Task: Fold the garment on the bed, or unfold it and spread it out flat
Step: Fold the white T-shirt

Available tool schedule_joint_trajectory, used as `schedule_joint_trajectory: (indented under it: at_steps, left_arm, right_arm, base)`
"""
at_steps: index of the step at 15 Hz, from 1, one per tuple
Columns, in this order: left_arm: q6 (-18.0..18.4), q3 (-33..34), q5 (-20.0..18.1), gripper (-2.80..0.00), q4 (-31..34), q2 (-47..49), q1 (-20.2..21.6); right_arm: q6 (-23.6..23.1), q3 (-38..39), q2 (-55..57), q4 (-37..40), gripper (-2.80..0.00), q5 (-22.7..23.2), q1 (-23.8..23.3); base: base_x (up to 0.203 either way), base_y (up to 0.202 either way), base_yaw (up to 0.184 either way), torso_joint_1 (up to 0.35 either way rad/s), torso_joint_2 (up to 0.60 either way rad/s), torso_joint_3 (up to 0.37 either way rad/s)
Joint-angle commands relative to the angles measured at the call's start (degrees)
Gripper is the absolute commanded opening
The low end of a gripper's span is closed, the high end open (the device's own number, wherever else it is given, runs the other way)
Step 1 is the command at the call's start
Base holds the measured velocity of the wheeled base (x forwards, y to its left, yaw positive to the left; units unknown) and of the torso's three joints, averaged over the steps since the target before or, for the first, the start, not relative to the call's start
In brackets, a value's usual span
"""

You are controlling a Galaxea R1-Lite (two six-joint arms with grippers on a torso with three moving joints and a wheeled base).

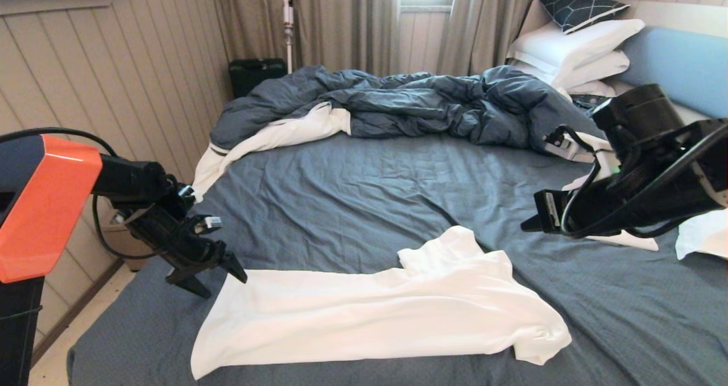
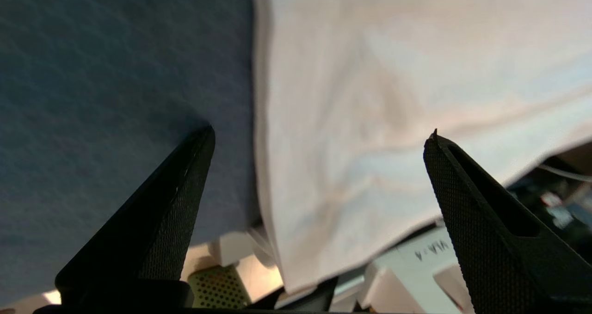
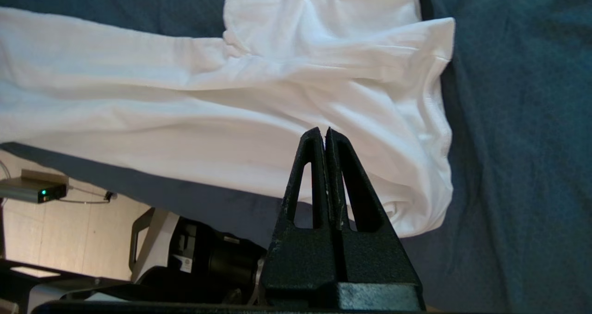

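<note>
Left end effector (image 1: 207, 281) wide open beside garment (image 1: 364, 312); right end effector (image 3: 326, 136) closed, empty.

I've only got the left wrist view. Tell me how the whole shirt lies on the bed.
Observer: The garment is folded into a long band across the near part of the bed, one sleeve sticking up toward the duvet.
Operator: Say where my left gripper sits.
Observer: The left gripper is open at the band's left end, holding nothing.
Operator: Report the right arm.
Observer: The right gripper is shut and empty, raised above the band's right end.
</note>
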Motion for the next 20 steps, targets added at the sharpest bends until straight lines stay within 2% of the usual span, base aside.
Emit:
schedule_joint_trajectory:
  at_steps: [1, 2, 7, 8, 16, 18, 20]
  left_arm:
    - [-1.81, 1.02, 2.00, 0.00, -2.04, 0.75, -1.60]
    - [-2.95, 2.00, 3.48, 0.00, -3.98, 0.78, -2.31]
    - [-2.95, 2.25, 3.70, 0.00, -3.77, 0.80, -2.33]
    - [-2.91, 2.38, 3.70, -2.80, -3.58, 0.69, -2.33]
    - [-3.01, 2.46, 2.98, -2.80, -3.76, 0.33, -2.33]
    - [-3.00, 2.45, 0.74, -2.80, -3.67, -0.01, -2.33]
    - [-3.00, 2.46, 0.54, -2.80, -3.76, -0.11, -2.33]
  right_arm:
    - [0.05, -0.02, -0.28, -0.73, -2.80, 0.08, -0.06]
    - [0.05, -0.02, -0.54, -1.16, -2.80, 0.16, -0.07]
    - [0.05, -0.02, -0.99, -1.27, -2.80, 0.78, -0.15]
    - [0.05, -0.02, -1.08, -1.28, -2.80, 0.78, -0.15]
    - [-0.04, -0.73, -1.60, -1.28, -2.80, 0.69, -0.32]
    - [-0.12, -0.99, -1.75, -1.28, -2.80, 0.69, -0.32]
    - [-0.20, -0.99, -2.31, -1.28, -2.80, 0.68, -0.32]
  base:
    - [0.000, 0.000, 0.000, 0.000, 0.00, 0.000]
    - [0.000, 0.000, 0.000, 0.000, 0.00, 0.000]
    - [0.000, 0.000, 0.000, 0.000, 0.00, 0.000]
    - [0.000, 0.000, 0.000, 0.000, 0.00, 0.000]
    - [0.000, 0.000, 0.000, 0.000, 0.00, 0.000]
    - [0.000, 0.000, 0.000, 0.000, 0.00, 0.000]
    - [0.000, 0.000, 0.000, 0.000, 0.00, 0.000]
